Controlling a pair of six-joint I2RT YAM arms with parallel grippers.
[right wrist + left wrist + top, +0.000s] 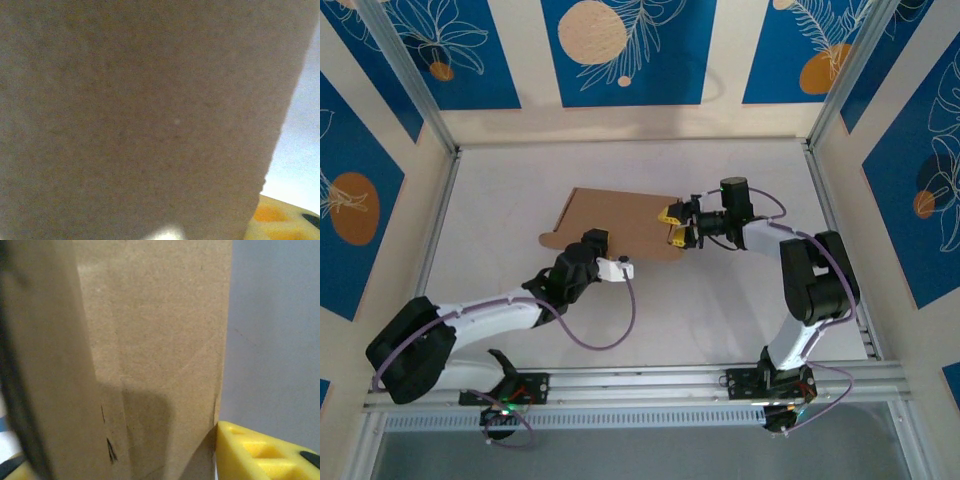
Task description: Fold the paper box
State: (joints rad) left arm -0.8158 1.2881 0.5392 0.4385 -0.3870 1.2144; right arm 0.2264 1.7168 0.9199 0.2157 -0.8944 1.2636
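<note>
Mid-table, on the white tabletop point(720, 300): the paper box point(620, 220), a plain brown cardboard piece, already folded into a box shape with raised walls. Long axis judged roughly 9 to 3 o'clock in the top view, with the slanted, tabbed end toward 9 and the straight end toward 3.

At that straight 3 o'clock end: the right gripper point(672, 225), black with yellow fingers, aimed toward 9 along the box's length. Fingers visibly apart, one on either side of the edge line, not seen pressing on the board. Up close from the right wrist, cardboard right against the lens and one yellow fingertip point(282, 220) at 5 o'clock, just beside the board's edge.

At the near long edge, about 7 o'clock of the box's middle: the left gripper point(592, 243), black, aimed between 1 and 2, across the long axis. Tips against the cardboard — the fingers are apart. From the left wrist, a panel rising close in front and a yellow finger point(255, 452) touching its lower corner.

Both arms at the box; the right is better placed for the end flap, the left for the near side panel.
</note>
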